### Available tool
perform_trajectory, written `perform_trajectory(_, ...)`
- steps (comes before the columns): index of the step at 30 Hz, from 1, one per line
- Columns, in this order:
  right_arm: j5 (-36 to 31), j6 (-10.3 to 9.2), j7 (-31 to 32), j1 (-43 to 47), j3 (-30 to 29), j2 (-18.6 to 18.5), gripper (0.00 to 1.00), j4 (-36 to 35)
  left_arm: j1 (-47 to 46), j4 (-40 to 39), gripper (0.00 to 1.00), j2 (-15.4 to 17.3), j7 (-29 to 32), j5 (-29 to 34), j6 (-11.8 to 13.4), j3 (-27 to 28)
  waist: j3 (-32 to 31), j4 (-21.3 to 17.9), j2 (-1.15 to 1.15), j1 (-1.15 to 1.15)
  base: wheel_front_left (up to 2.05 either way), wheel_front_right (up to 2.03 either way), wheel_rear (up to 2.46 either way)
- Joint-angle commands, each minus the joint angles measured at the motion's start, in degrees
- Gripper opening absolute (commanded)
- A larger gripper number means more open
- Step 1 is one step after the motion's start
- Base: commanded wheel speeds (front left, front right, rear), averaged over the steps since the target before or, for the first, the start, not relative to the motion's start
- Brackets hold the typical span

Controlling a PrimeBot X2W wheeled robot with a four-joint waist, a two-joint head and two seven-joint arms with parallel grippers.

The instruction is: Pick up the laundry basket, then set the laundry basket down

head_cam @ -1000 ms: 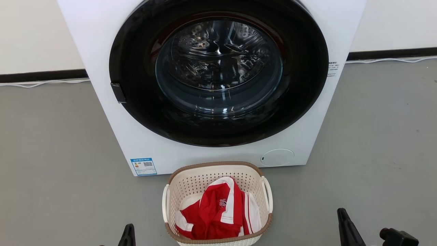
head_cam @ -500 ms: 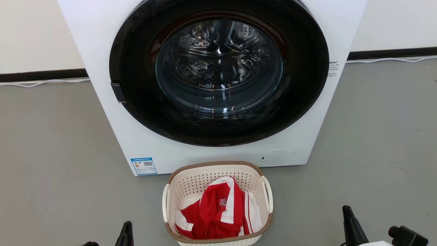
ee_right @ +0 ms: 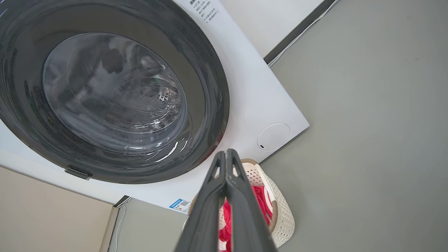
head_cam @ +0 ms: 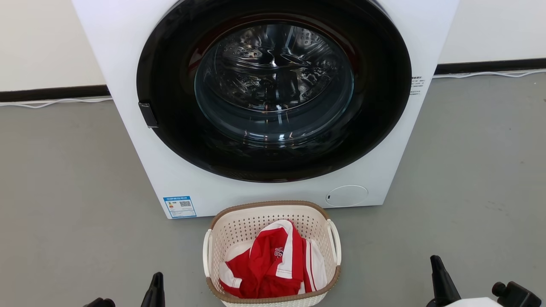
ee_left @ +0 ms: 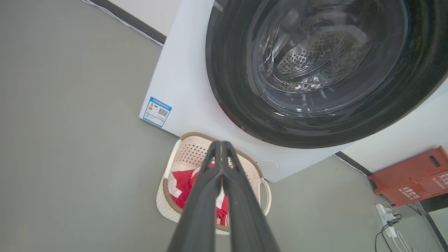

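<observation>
Laundry basket (head_cam: 239, 232) waits on floor (head_cam: 64, 192) before washer (head_cam: 128, 64)
Left end effector (head_cam: 158, 277), closed and empty, has crept up since a second ago; the cream, brown-rimmed basket holding a red-and-white garment (head_cam: 268, 264) stays put; right end effector (head_cam: 435, 261), closed and empty, has drifted rightward.

White front-loading washing machine (head_cam: 123, 85): top cut by upper edge. Cream perforated plastic laundry basket (head_cam: 243, 226): near wall cut below, floor hidden under red-and-white cloth (head_cam: 273, 264).
</observation>
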Motion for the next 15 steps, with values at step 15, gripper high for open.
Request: perform_trajectory(15, 9.6, 0.20, 2.8, -4.4, -0.8, -0.2, 0.00, -2.7, -5.3, -0.5, 0.00, 0.6, 2.4, -10.8, -2.0, 2.2, 0.1, 0.0, 0.00, -0.01, 0.00, 0.00, 0.00)
